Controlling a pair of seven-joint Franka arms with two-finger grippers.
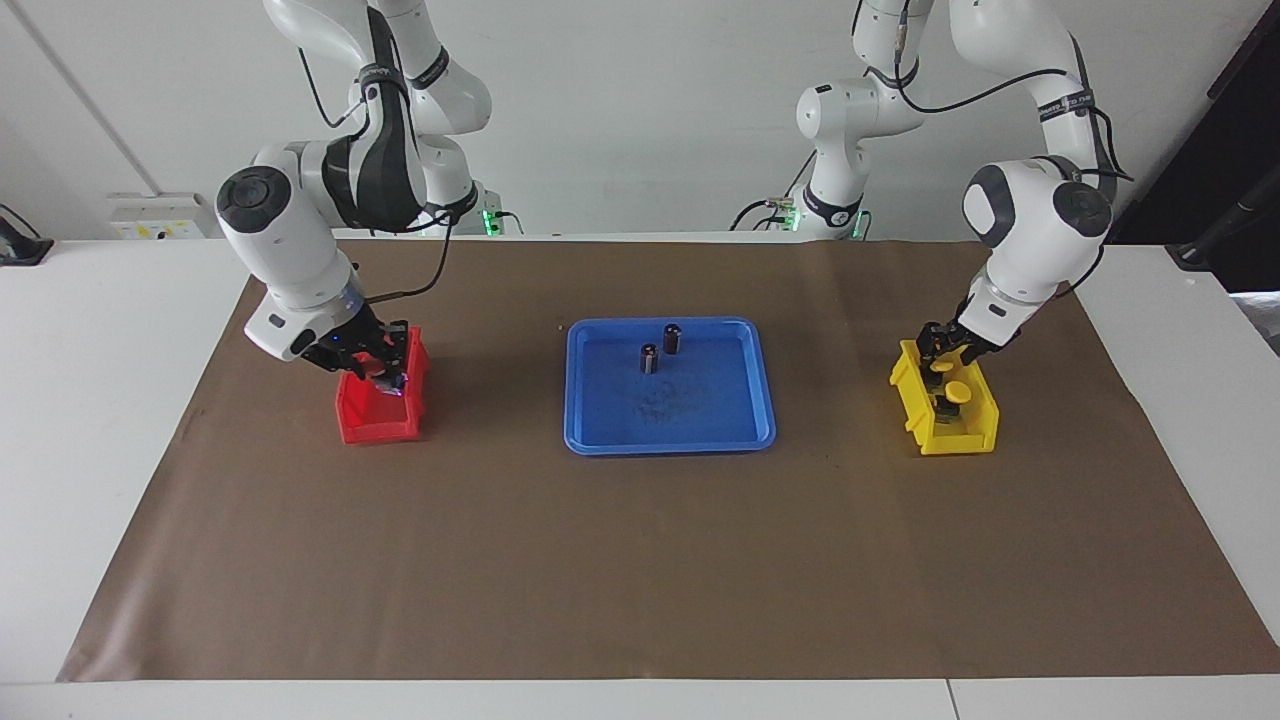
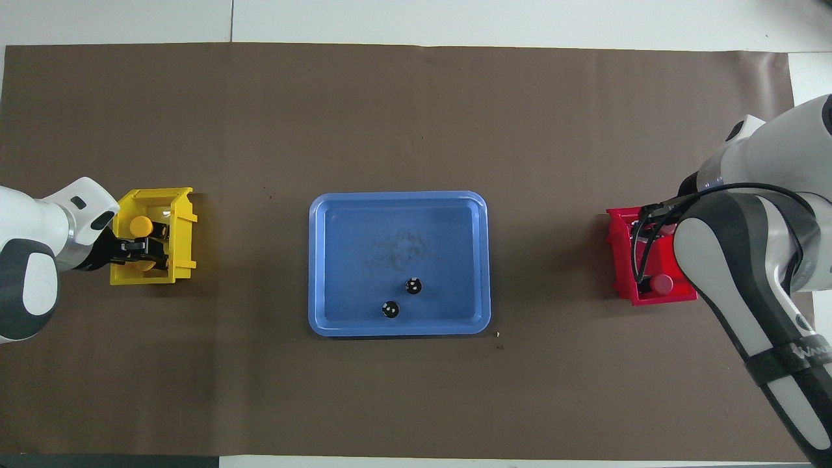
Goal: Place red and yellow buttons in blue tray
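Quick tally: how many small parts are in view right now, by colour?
Yellow buttons: 2, in the yellow bin
Red buttons: 2 visible, one in the red bin, one in the right gripper
Dark cylinders: 2, in the blue tray
Total: 6

The tray [image 1: 669, 432] lies mid-table between two bins [image 1: 376, 418], with two cylinders [image 1: 650, 359] standing in its robot-side half.

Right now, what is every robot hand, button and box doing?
blue tray, flat on the table, no coloured buttons in it
dark cylinders, two, upright in the blue tray
yellow bin, holds two yellow buttons
yellow buttons, both in the yellow bin
red buttons, one in the red bin, one in the right gripper
left gripper, down in the yellow bin
right gripper, holding a red button, over the red bin
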